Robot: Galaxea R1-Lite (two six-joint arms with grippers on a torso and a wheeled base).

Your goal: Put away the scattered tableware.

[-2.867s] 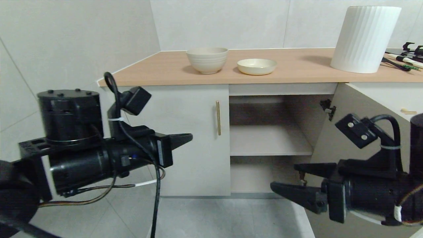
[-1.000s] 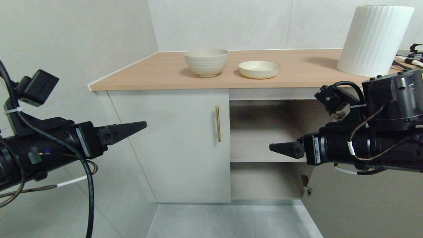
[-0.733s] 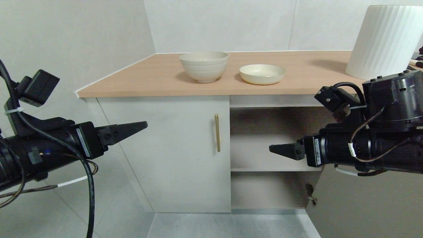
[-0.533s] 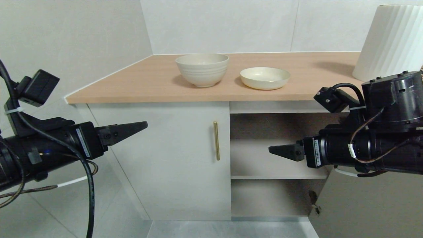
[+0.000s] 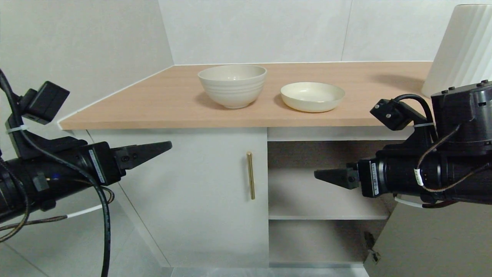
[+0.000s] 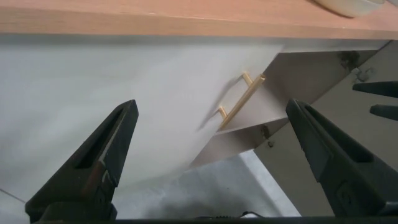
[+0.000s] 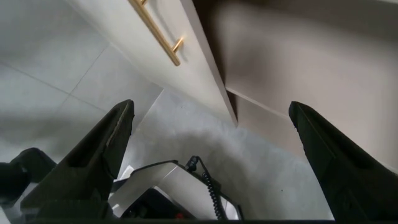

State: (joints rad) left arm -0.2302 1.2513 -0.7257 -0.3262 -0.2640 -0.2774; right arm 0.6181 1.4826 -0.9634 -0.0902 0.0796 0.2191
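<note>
Plainly nothing is put away yet: the bowl [image 5: 232, 85] and the shallow dish [image 5: 312, 96] sit side by side, not touching, on the desk [image 5: 153, 107]. Below them the cabinet [image 5: 192, 200] has its right half open, showing a shelf [image 5: 307, 196]. The left jaws and right jaws are spread wide and hold nothing, below desk level, so both pieces are left to stow.

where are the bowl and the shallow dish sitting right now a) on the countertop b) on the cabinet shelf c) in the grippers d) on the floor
a: the bowl and the shallow dish stand side by side, apart, on the wooden countertop, above the open cabinet compartment.
</note>
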